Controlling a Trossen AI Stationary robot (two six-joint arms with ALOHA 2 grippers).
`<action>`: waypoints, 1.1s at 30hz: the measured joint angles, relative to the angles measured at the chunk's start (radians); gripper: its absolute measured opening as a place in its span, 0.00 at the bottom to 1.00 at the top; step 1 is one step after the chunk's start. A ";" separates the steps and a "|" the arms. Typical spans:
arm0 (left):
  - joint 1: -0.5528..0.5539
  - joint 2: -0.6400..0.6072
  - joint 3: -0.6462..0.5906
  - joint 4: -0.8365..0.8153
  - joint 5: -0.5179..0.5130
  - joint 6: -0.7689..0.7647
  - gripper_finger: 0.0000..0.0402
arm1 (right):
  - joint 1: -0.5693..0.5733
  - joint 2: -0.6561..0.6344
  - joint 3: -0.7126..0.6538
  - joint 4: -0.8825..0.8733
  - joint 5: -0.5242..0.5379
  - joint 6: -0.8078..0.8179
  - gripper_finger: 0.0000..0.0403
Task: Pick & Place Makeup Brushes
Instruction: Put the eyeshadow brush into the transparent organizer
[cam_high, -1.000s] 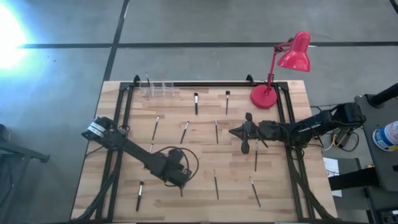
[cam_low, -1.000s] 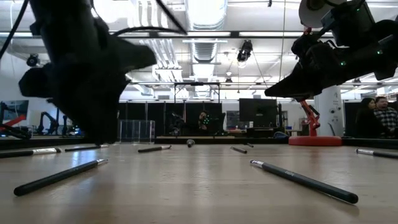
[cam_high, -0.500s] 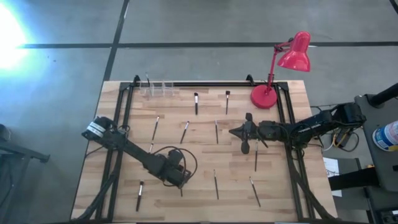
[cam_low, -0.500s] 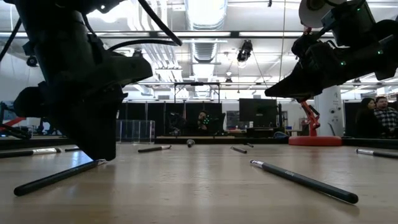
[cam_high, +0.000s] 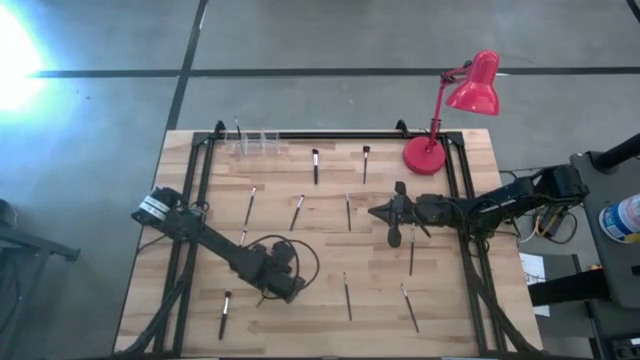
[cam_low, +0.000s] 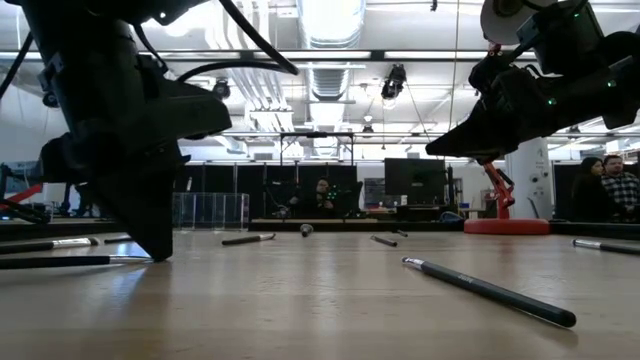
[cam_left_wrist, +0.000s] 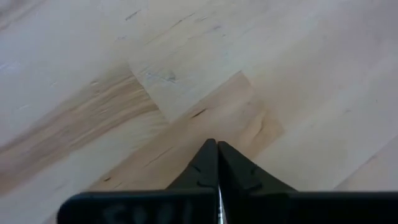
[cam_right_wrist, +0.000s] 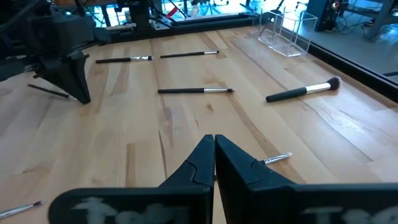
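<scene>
Step in hand: the grasp on one makeup brush, near the table's (cam_high: 470, 310) front edge. The left gripper (cam_high: 291, 291) is down at the wood with its fingers closed tight together. The target brush (cam_low: 60, 262) lies flat on the table, one end right at the fingertips. Cannot tell whether that end is actually pinched or just touching.

Long axis: in the high view it runs diagonally from the gripper tip toward the front-left corner. The pale ferrule end seems to point at the gripper, with the handle pointing away.

Next move, as I judge it: lift slowly and check the brush comes up. If it stays down, reopen and centre over the handle, then carry it to the clear holder (cam_high: 250, 143) at the far edge.

Mid-table, the right gripper (cam_high: 395, 225) hovers above the wood — closed, empty. The other brushes (cam_high: 315, 165) lie scattered, well apart.
</scene>
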 joint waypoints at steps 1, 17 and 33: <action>0.000 0.000 0.002 -0.001 -0.001 0.016 0.00 | 0.000 0.000 0.000 0.000 0.000 0.000 0.02; -0.051 -0.149 0.015 0.085 -0.361 0.268 0.00 | 0.000 0.000 -0.003 0.000 0.001 -0.006 0.02; -0.057 -0.248 -0.268 0.900 -0.563 0.785 0.00 | 0.124 0.031 0.006 0.134 -0.001 -0.022 0.04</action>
